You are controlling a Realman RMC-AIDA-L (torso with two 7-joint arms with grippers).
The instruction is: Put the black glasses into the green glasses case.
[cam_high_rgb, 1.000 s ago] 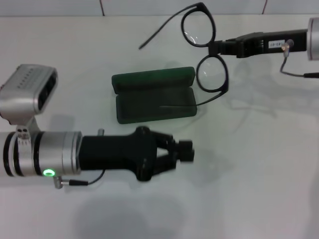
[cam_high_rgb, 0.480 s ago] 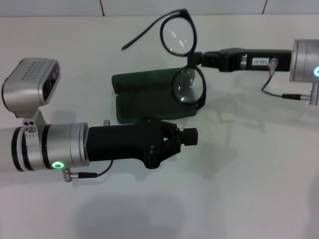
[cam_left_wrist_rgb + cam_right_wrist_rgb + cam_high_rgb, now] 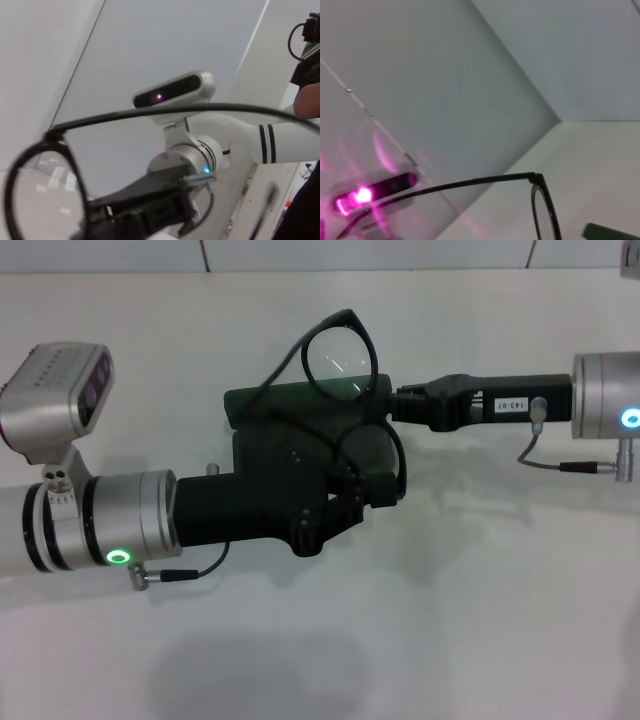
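Observation:
The black glasses [image 3: 341, 353] hang tilted just above the green glasses case [image 3: 268, 404], one lens high and the other low over the case's right end. My right gripper [image 3: 393, 406] comes in from the right and is shut on the bridge of the frame. The case lies open on the white table. My left gripper [image 3: 372, 490] reaches in from the left over the case's near half, fingers together, right beside the lower lens. In the left wrist view a lens [image 3: 40, 200] and a temple arm [image 3: 175, 111] show close up. The right wrist view shows a temple [image 3: 470, 183] too.
The white table [image 3: 500, 600] spreads around the case, with a tiled wall edge at the back. My left arm's wrist camera [image 3: 60, 390] sits at the left; the right arm's silver wrist [image 3: 605, 405] is at the right edge.
The right gripper has carried the glasses left and down from beyond the case's right end to over it. The left gripper has moved up from in front of the case onto its near half.

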